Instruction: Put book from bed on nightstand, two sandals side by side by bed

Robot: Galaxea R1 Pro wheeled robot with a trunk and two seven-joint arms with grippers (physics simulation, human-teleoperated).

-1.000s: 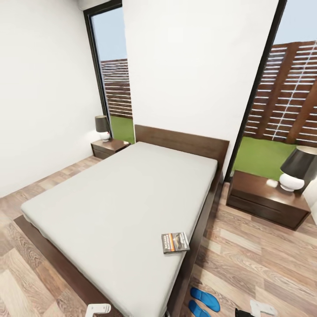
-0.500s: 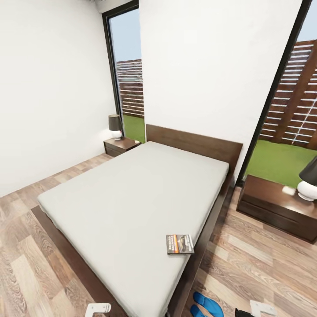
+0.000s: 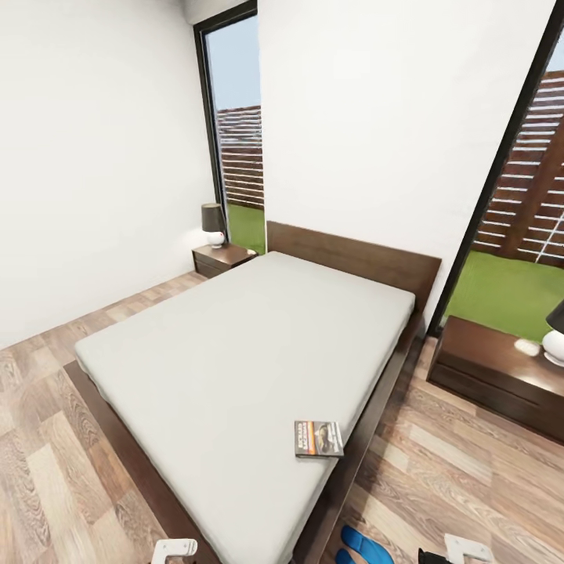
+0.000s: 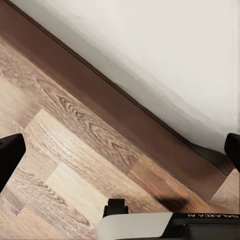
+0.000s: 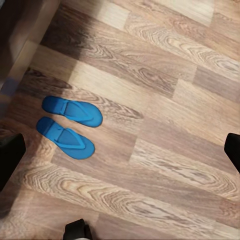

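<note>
Wooden floor is faced by both downward-held grippers — jaws spread wide; sandals lie paired below the right gripper.

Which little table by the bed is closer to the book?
The nightstand on the right of the bed. The book lies near that edge of the mattress, while the other nightstand stands far off, by the window.

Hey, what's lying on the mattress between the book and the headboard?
Nothing: in the head view, bare grey mattress runs from the book to the headboard of the bed.
</note>
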